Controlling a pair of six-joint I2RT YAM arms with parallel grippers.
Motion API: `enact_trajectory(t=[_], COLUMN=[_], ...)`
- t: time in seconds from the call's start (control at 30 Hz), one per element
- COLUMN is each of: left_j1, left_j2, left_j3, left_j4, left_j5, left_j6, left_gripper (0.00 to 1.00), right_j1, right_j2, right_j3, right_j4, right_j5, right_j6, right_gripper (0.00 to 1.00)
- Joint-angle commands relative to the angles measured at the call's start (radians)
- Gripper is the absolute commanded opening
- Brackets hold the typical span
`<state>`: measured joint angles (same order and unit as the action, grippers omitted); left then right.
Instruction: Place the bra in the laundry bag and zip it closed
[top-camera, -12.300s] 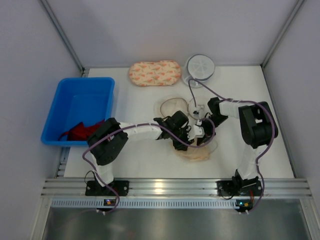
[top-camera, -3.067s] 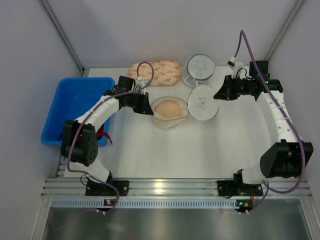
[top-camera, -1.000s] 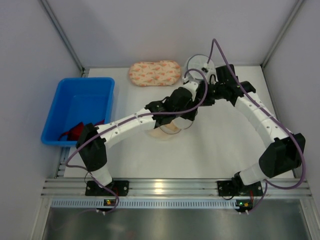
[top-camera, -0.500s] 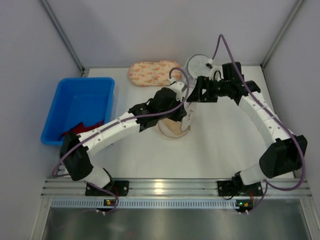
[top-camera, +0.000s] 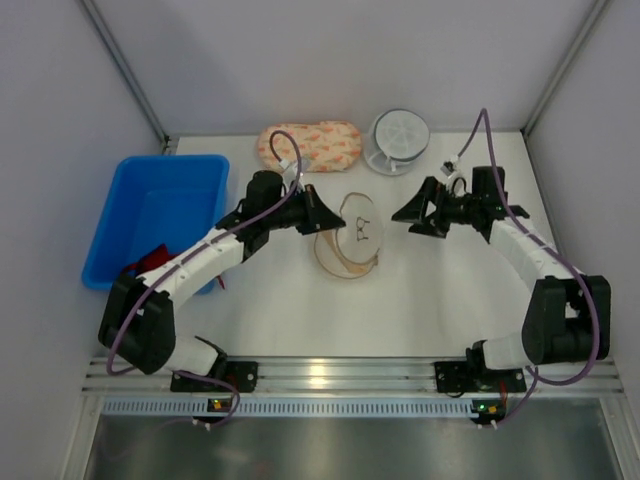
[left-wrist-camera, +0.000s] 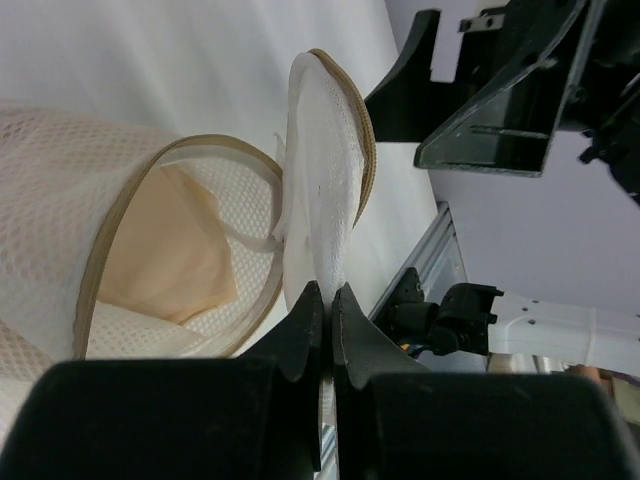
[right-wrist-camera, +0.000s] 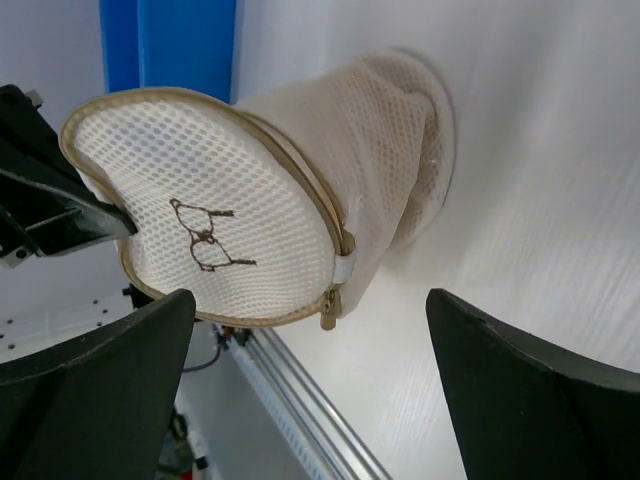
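The bra (left-wrist-camera: 180, 250) already lies inside the laundry bag (right-wrist-camera: 380, 140) just ahead of my left fingers (left-wrist-camera: 300, 335), which pinch its rim, while my right fingers (right-wrist-camera: 100, 375) stand wide, facing the zip (right-wrist-camera: 330, 300), which is not yet closed.

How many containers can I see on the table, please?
4: blue bin at left, floral pouch at back, white container beside it, mesh bag in the middle. Others may be hidden.
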<state>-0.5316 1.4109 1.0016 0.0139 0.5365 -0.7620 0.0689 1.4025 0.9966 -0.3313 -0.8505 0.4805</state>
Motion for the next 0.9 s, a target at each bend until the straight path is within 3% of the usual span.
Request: enact_trajectory(t=[0.0,0.2,0.5,0.57,0.6,0.73,0.87], left_j1=[0.042,0.117,0.151,0.156,0.156,0.174,0.196], left_j2=[-0.029,-0.012,0.030,0.036,0.039,0.074,0.151], left_j3=[-0.072,-0.158,-0.228,-0.228,-0.228,-0.224,-0.160], left_j4=[0.234,0.354,0.455,0.457,0.459,0.468,0.437], left_j5=[0.161,0.184,0.187,0.192,0.203,0.237,0.301], left_j6=[-0.155,-0.264,-0.339,-0.339,-0.342,-0.336,-0.263], left_gripper=[0.00,0.00,0.00,0.00,0.00,0.00,0.00], right_j1=[0.000,0.031,0.163,0.183,0.186,0.187,0.187], right_j2=[-0.013,0.044,0.180,0.205,0.220,0.240,0.228], right_j3=[-0.138,-0.216,-0.171,-0.158,-0.150,-0.151,-0.170], right_j4=[0.305,0.442,0.502,0.512,0.524,0.606,0.623], right_j5=[-0.123,-0.156,-0.211,-0.223,-0.225,-0.240,-0.245], right_j6=[0.176,0.231,0.239,0.242,0.247,0.314,0.319], right_gripper=[0.99,0.95,0.80,0.73,0.68,0.30,0.00])
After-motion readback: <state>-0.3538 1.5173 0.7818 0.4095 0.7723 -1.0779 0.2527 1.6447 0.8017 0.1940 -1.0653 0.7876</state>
